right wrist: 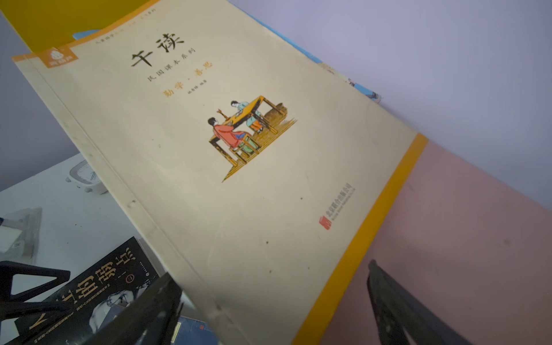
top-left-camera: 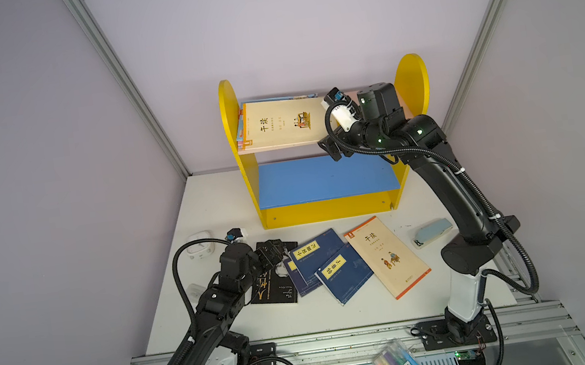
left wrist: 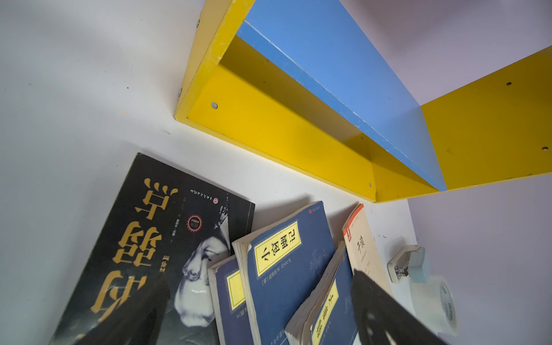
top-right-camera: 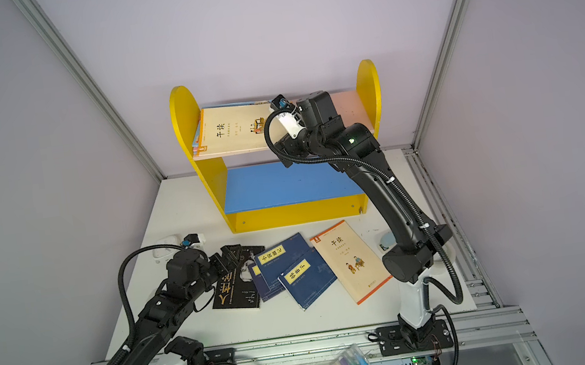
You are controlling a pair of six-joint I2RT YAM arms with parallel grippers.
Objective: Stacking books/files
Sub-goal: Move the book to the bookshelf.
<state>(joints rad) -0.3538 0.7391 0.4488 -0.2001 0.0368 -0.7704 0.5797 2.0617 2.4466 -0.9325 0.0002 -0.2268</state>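
A white bench (top-left-camera: 301, 320) is backed by a yellow shelf unit (top-left-camera: 325, 210), on whose pink upper shelf (top-right-camera: 350, 106) a cream book (top-left-camera: 283, 123) is laid atop other books (top-left-camera: 241, 136). The right claw (right wrist: 270, 273) is held wide open and empty at that book's near corner. The left claw (top-left-camera: 268, 252), likewise open and empty, is poised over the black book (top-left-camera: 278, 292) beside the navy books (top-left-camera: 341, 273). Should the cream book be nudged, it could be slid off the shelf's front edge.

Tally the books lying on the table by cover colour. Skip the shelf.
Black book: 1
Navy books: 3
Cream book: 1
Total: 5
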